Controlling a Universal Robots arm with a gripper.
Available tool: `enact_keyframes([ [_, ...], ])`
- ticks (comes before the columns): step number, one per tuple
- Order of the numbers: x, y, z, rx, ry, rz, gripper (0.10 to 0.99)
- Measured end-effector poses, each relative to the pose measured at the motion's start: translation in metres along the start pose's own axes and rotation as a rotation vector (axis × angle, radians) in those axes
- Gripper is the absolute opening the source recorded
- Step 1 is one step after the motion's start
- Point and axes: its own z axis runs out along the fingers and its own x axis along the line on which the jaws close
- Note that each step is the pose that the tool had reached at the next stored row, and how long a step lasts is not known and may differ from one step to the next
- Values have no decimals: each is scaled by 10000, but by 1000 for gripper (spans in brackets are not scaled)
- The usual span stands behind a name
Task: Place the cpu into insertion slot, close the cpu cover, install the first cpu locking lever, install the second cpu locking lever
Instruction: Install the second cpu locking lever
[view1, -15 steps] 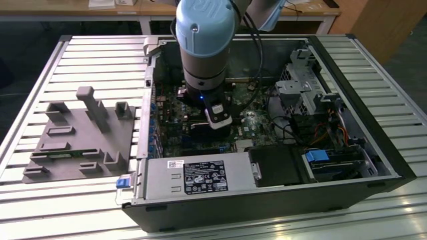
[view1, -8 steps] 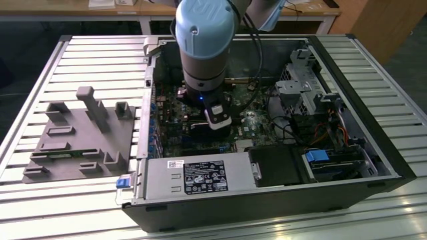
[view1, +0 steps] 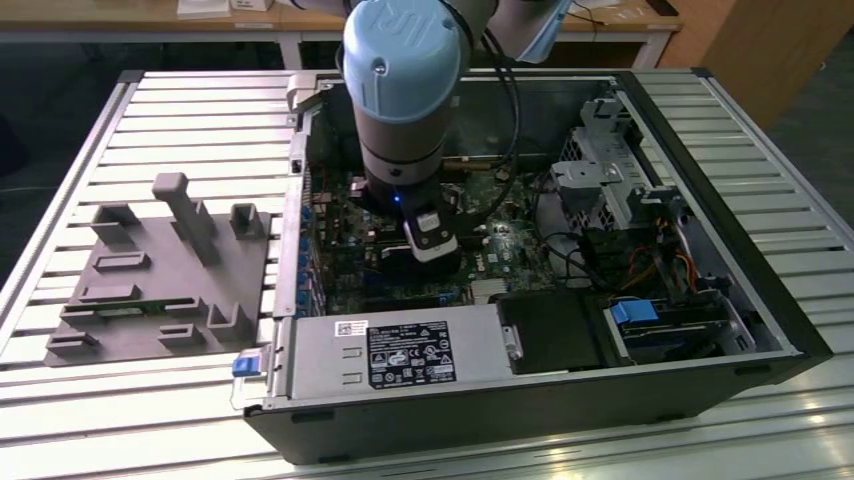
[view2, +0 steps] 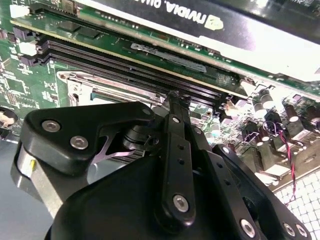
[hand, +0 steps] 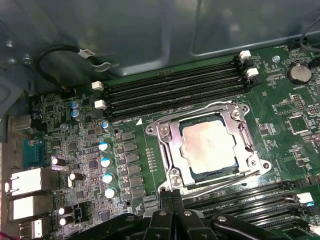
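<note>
1. The cpu (hand: 208, 146) has a dull silver-grey metal top, matt and faintly smudged.
2. The cpu cover (hand: 172, 152) is bright bare metal with a light sheen, lying closed around the chip.
3. The circuit board (hand: 280, 107) looks glossy green, dotted with small shiny metal capacitor tops.
4. The pincer (hand: 172, 197) is matt black plastic or coated metal, with bright metal screw heads in both wrist views.
5. The desk (view1: 200, 110) is ribbed, pale brushed metal.
6. The grey fixture block (view1: 160, 275) looks matt, slightly rough plastic.
7. The computer case (view1: 747, 330) is matt black outside.
</note>
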Motion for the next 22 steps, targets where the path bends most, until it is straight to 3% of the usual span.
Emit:
enact_keyframes([
  [22, 30, 11, 61, -32, 25, -40, 106],
])
